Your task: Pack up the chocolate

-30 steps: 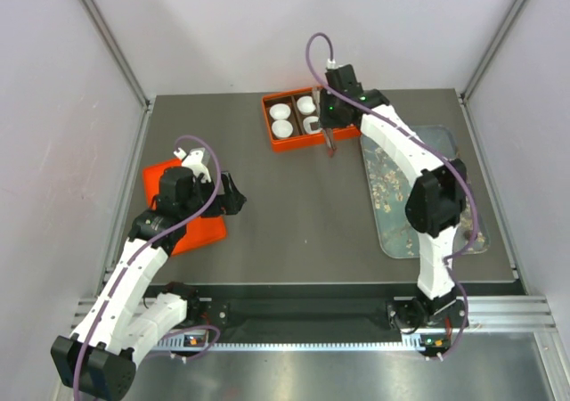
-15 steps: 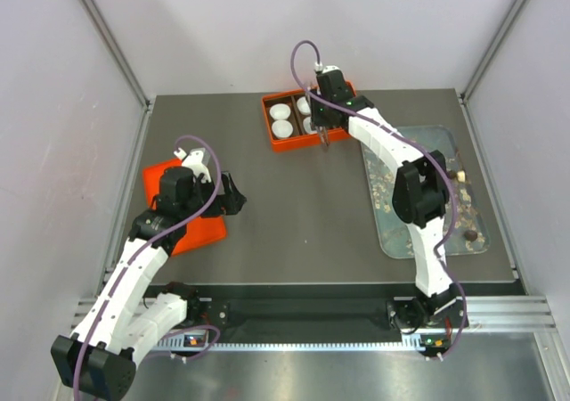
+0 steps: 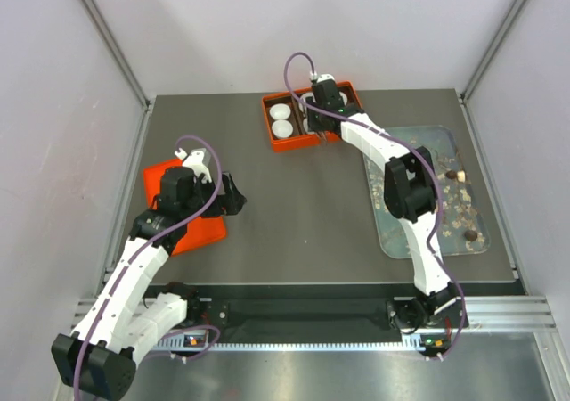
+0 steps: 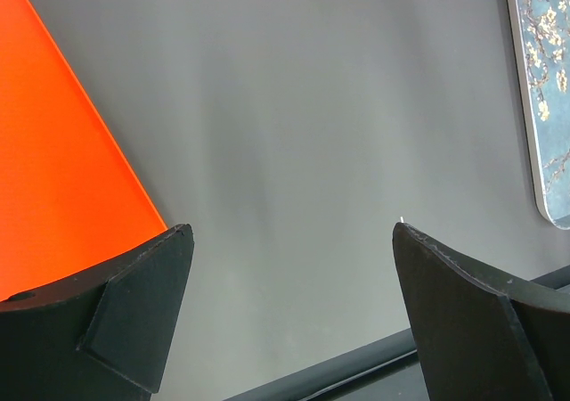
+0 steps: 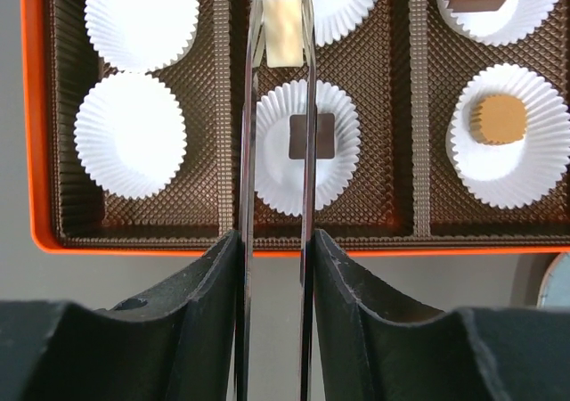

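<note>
top: right pincer [image 3: 319,141] over orange box [image 3: 267,120]; loose chocolate [image 3: 451,175] waits on tray [image 3: 441,147] | left wrist: left pincer [image 4: 294,312] wide, idle above worktop [image 4: 294,107] | right wrist: blades narrow, pale cream chocolate between them; dark chocolate [image 5: 322,136] sits in paper cup [image 5: 276,178] | risk: crooked lift snags cup, flips piece

place: robotics lab (test cell) | signs: aluminium frame posts [image 3: 107,36]; white panel walls [image 3: 294,27]; mounting rail [image 3: 312,313]
</note>
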`<action>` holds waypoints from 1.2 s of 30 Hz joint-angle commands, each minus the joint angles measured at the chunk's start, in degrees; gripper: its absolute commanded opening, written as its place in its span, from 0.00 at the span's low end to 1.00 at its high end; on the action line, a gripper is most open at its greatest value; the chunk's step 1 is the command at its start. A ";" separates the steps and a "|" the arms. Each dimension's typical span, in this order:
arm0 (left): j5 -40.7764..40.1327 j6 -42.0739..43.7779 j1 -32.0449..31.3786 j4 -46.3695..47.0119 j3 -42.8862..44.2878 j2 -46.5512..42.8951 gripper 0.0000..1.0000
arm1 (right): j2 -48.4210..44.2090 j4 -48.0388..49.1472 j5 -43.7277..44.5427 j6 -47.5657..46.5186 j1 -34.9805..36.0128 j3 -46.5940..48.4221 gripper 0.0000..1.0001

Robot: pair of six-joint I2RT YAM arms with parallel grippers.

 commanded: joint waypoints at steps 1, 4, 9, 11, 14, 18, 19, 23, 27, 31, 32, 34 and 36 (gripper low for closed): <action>-0.62 0.51 -0.01 1.36 0.01 0.29 0.98 | 0.46 6.19 0.32 -0.88 0.51 3.28 0.36; -0.71 0.42 -0.01 1.28 0.01 0.38 0.98 | 1.43 6.36 0.85 -1.41 0.51 3.98 0.36; -0.80 0.42 -0.01 1.36 0.01 0.64 0.98 | 2.13 6.89 1.64 -2.99 0.43 4.34 0.36; -0.71 0.42 0.08 1.28 0.01 0.82 0.98 | 2.13 7.07 1.73 -3.17 0.25 4.51 0.36; -0.88 0.42 0.08 1.28 0.01 1.08 0.98 | 1.78 7.16 1.55 -3.08 0.07 4.69 0.35; -0.62 0.33 0.34 1.36 0.01 1.26 0.98 | 1.17 7.24 1.20 -3.52 -0.01 4.51 0.34; -0.36 0.33 0.34 1.45 -0.08 1.34 0.98 | 0.99 7.24 1.12 -3.61 -0.01 4.60 0.34; 0.08 0.51 0.52 1.71 -0.08 1.52 0.98 | 0.38 7.33 1.03 -3.61 -0.36 4.43 0.34; 0.08 0.51 0.61 1.72 -0.17 1.69 0.98 | -0.24 7.42 1.03 -3.34 -0.54 3.99 0.34; 0.26 0.51 0.61 1.72 -0.17 1.61 0.98 | -0.94 7.95 1.11 -3.26 -0.54 3.46 0.34; 0.26 0.51 0.61 1.80 -0.17 1.69 0.98 | -0.94 7.95 1.11 -3.17 -0.72 3.55 0.34; 0.34 0.51 0.61 1.80 -0.17 1.70 0.98 | -1.29 8.12 1.20 -3.08 -0.72 3.46 0.34; 0.43 0.51 0.70 1.80 -0.17 1.69 0.98 | -1.56 8.30 1.38 -3.17 -1.07 3.55 0.34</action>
